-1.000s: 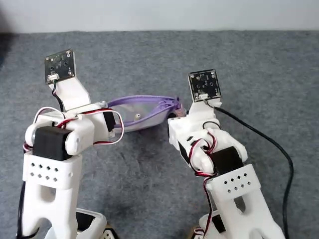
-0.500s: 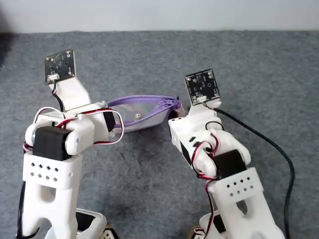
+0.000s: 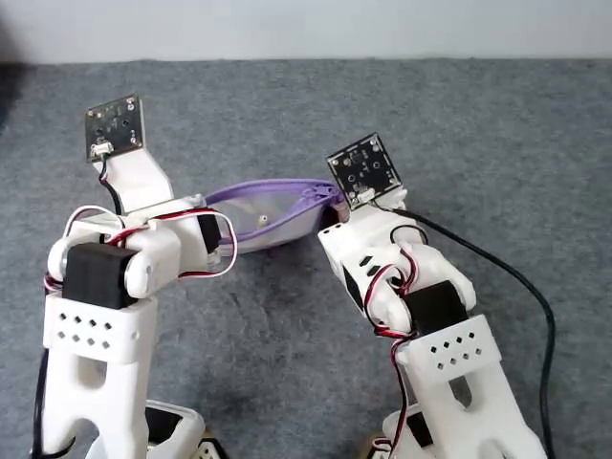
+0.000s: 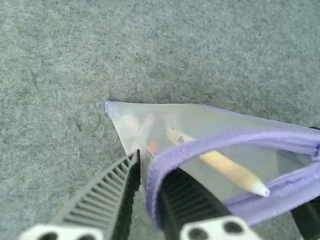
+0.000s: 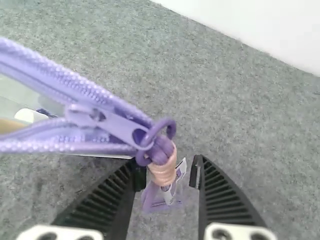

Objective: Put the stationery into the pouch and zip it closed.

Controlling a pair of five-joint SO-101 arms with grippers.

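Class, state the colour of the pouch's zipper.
Purple; the zipper shows best in the right wrist view.

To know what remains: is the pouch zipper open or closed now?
Open. On the pouch, the two purple zipper rows run apart from the slider, and a pencil lies inside.

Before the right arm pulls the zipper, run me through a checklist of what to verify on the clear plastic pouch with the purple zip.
1. Stationery inside the clear plastic pouch: ok, a yellow pencil lies within.
2. Pouch's end clamped by the left gripper: ok.
3. The purple pull tab sits between the fingers of the right gripper: ok.
4. Right gripper shut on the pull tab: not ok, its jaws stand open beside it.
5. Closure of the zip: not ok, its two purple bands stand apart.
6. Nothing pokes across the zip's path: cannot tell.
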